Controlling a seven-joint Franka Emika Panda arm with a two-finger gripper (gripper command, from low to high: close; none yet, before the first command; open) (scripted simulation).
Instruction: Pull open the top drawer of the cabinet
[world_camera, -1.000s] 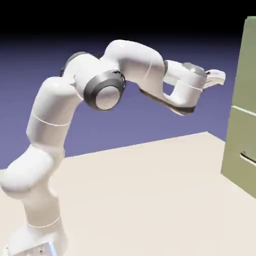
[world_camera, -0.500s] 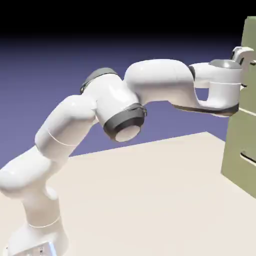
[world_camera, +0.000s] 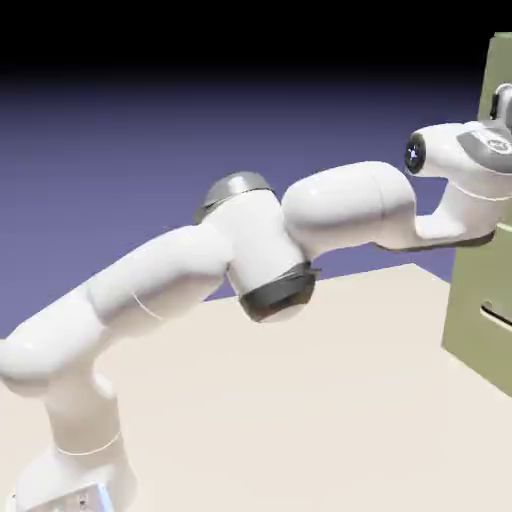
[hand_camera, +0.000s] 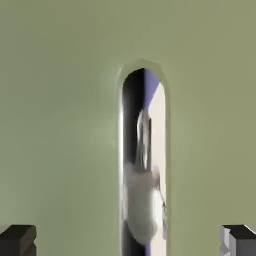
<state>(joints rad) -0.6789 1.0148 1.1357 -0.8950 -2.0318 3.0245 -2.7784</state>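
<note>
A blue-violet backdrop rises behind the pale table (world_camera: 300, 400). The cabinet (world_camera: 480, 300) stands at the exterior view's right edge. The hand (hand_camera: 128, 240), fingers spread wide, faces the top drawer (hand_camera: 60, 100), its shiny bar handle (hand_camera: 143, 160) centred between the fingertips.

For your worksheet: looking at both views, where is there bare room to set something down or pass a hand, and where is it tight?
Free: the tabletop between the arm's base and the cabinet is bare, also under the outstretched arm. Tight: at the top drawer, the open tool faces the shiny handle, its tips either side.
</note>
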